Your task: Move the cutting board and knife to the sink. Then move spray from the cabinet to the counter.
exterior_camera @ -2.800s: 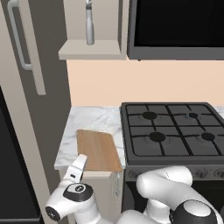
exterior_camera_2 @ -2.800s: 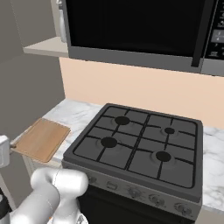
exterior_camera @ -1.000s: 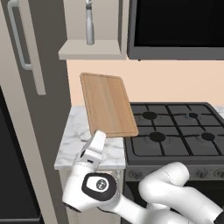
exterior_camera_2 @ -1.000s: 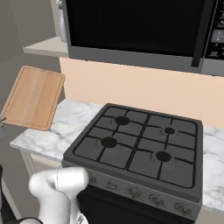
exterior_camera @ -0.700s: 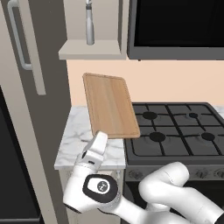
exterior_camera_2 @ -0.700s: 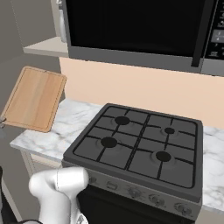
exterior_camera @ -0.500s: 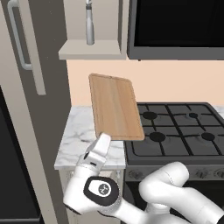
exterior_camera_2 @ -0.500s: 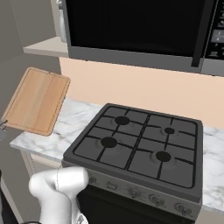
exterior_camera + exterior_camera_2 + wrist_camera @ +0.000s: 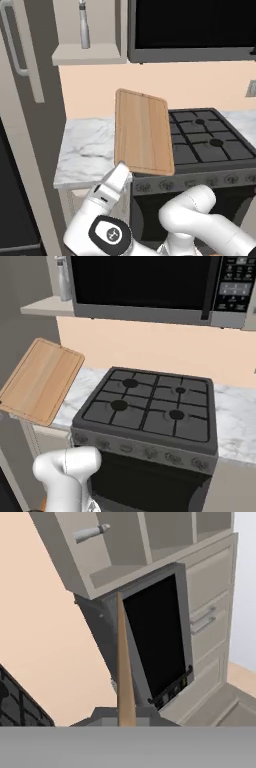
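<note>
The hand (image 9: 121, 172) is clamped on the near edge of the cutting board (image 9: 143, 131), holding it tilted up in the air above the table (image 9: 85, 150), left of the stove (image 9: 205, 145). The spray (image 9: 84, 25) stands on the cabinet (image 9: 90, 52) shelf.

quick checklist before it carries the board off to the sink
1. Grip: gripper shut on the cutting board's lower edge. ok
2. Board lifted off the counter, tilted up on end. ok
3. Clear of the stovetop: the board hangs beside its left edge. ok
4. Knife location: cannot tell
5. Sink location and path: cannot tell
6. Spray upright on the cabinet shelf, untouched. ok
</note>
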